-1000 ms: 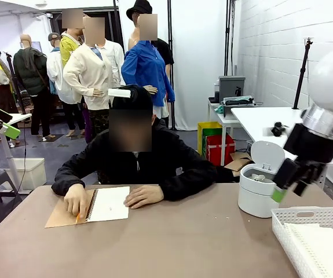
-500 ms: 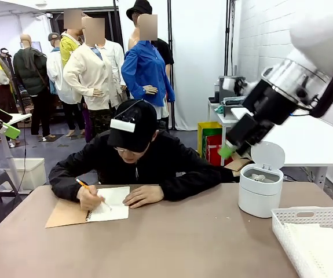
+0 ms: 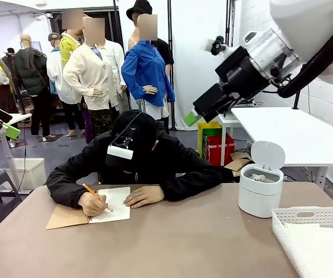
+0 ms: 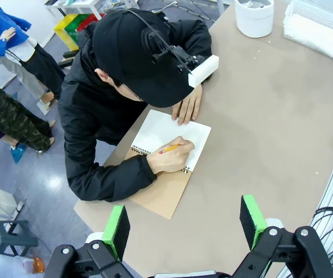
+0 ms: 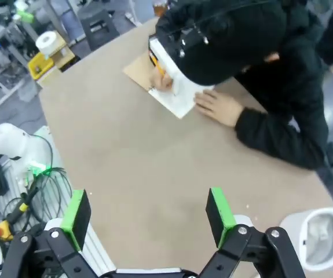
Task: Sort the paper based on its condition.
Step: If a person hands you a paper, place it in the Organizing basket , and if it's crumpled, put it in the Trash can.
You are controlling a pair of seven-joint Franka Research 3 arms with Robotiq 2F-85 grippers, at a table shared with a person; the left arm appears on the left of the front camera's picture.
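Up above the table, the right gripper (image 3: 194, 117) hangs well clear of everything, jaws spread wide, nothing between the pads. Reads as still swinging up and across, not reaching for anything. Its wrist view looks at a slant across bare table (image 5: 154, 168), the person far ahead of the fingers.

Left gripper (image 4: 183, 223) is also high, pads spread apart and empty, hovering back from the table's near edge. The notebook (image 4: 169, 142) sits ahead of and below its fingers.

Person is bent over that notebook, one hand (image 3: 92, 204) writing with a pencil (image 3: 91, 191), the other hand (image 3: 143, 196) flat beside the page to pin it. That sheet is bound in, so not yet loose paper to sort.

The paper: flat sheets look stacked in the white basket (image 3: 305, 217), below and to the right of the right gripper; crumpled bits seem to sit in the open-lidded white bin (image 3: 260, 194) just beside it. My read: robot is waiting for the next sheet.
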